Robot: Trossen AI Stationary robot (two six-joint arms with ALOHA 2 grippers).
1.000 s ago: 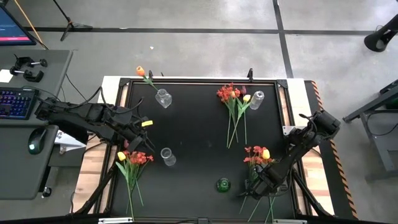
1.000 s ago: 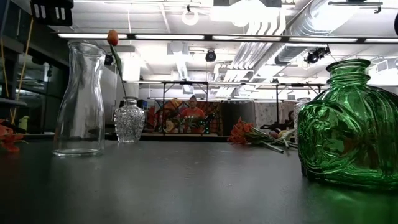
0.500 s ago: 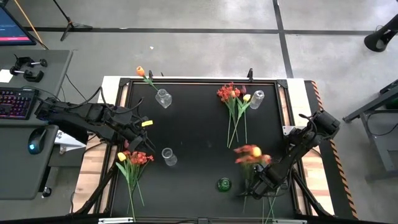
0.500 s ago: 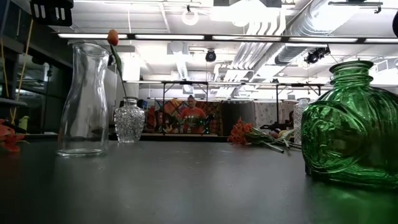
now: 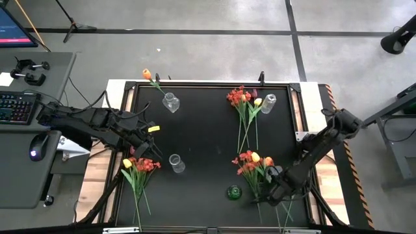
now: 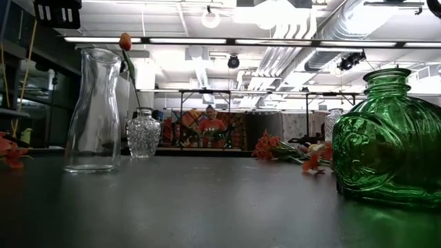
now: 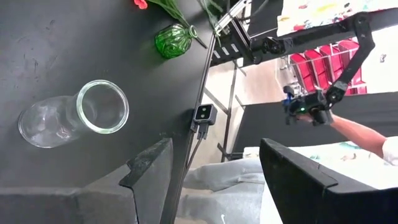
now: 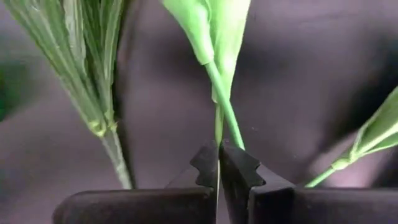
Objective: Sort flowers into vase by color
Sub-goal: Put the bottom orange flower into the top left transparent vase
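Right gripper (image 8: 217, 163) clenched on a flower stem (image 8: 225, 115) beside the green vase (image 5: 233, 192).
The stem runs straight away from the fingers; left gripper (image 7: 214, 165), fingers released, waits well apart.

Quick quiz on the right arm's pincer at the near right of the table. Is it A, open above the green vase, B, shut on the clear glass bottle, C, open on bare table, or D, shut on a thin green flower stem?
D: in the right wrist view the right pincer has its toothed tips pressed together on a thin green flower stem, with leaves just beyond.
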